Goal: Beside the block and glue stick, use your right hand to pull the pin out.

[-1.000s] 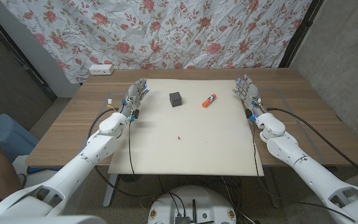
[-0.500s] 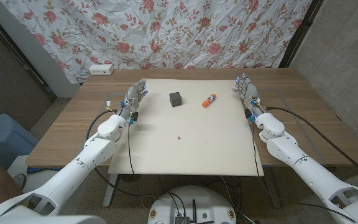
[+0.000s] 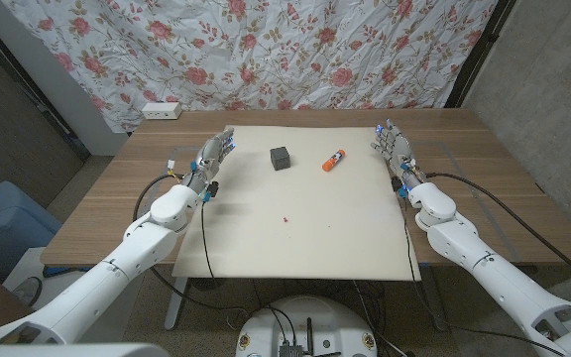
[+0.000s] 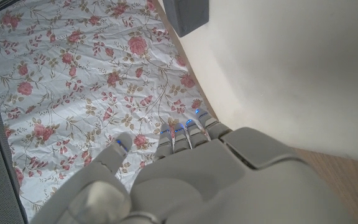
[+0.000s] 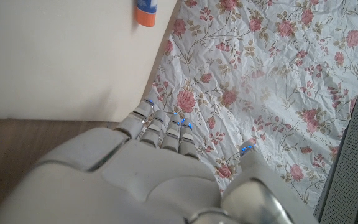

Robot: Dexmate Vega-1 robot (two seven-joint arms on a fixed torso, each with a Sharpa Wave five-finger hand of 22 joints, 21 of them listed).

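The pin (image 3: 285,216), a tiny red speck at frame centre on the cream mat (image 3: 365,238), looks light, rigid and hard to pinch; take its head. The right robot hand (image 3: 395,149), upper right, is empty, fingers extended.

A crumpled white cloth printed with red roses (image 3: 266,50) hung as a backdrop across twelve o'clock. A brown wooden table (image 3: 484,159) carried a cream rectangular mat (image 3: 305,228). At eleven o'clock a white power strip (image 3: 161,110) lay on the table's far corner. Grey walls (image 3: 553,89) stood at two and ten o'clock, and a blue bin (image 3: 3,213) sat at nine.
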